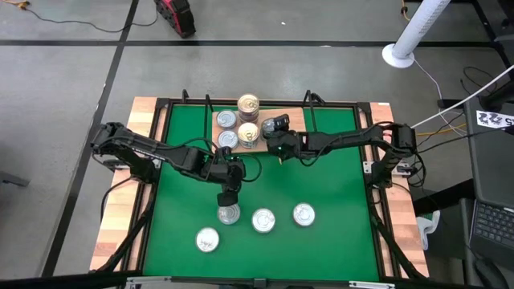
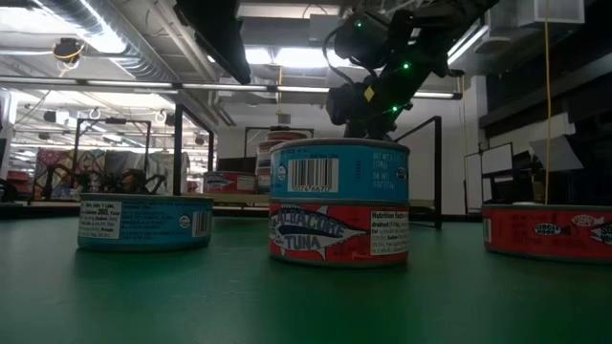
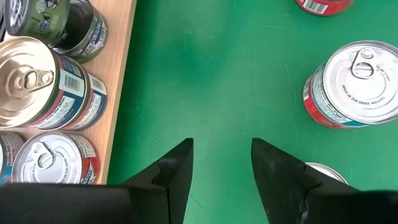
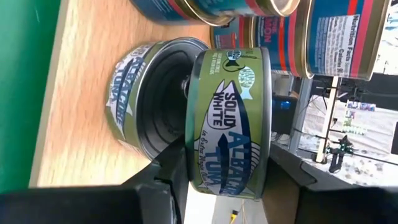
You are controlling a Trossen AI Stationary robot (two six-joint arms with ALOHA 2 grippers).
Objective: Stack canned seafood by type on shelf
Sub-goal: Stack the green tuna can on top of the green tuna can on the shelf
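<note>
A green worktop (image 1: 321,185) with pale plank sides stands on a grey floor. On its far side, the wooden shelf (image 1: 293,120) holds stacked tins (image 1: 248,104). The right hand (image 4: 224,180) pinches a green tuna tin (image 4: 227,121) over the shelf, seemingly against another tin there. The left hand (image 3: 221,171) hangs spread above loose tins (image 1: 263,219) near the front.

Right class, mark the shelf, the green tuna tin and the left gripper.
shelf (image 1: 291,119), high view, bare board.
green tuna tin (image 4: 230,118), right wrist view, side label.
left gripper (image 3: 222,163), left wrist view, between open fingertips.
</note>
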